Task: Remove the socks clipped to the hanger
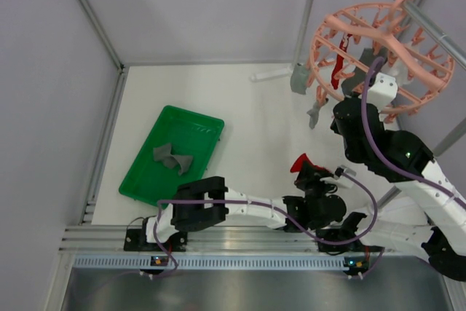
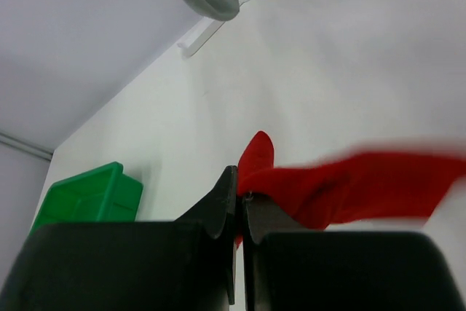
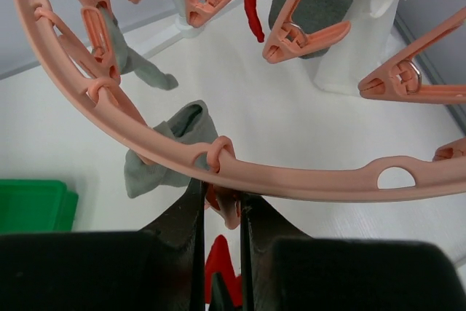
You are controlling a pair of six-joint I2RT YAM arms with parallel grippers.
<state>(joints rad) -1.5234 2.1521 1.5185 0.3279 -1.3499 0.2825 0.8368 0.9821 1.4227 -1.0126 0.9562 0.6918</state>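
White tabletop, grey walls. By the left edge: green tray holding one grey sock. Near edge, right of centre: left gripper clenched on a red sock. Over the far right corner: hanger with grey and red clipped socks. The right gripper is pinching a clip under the ring.
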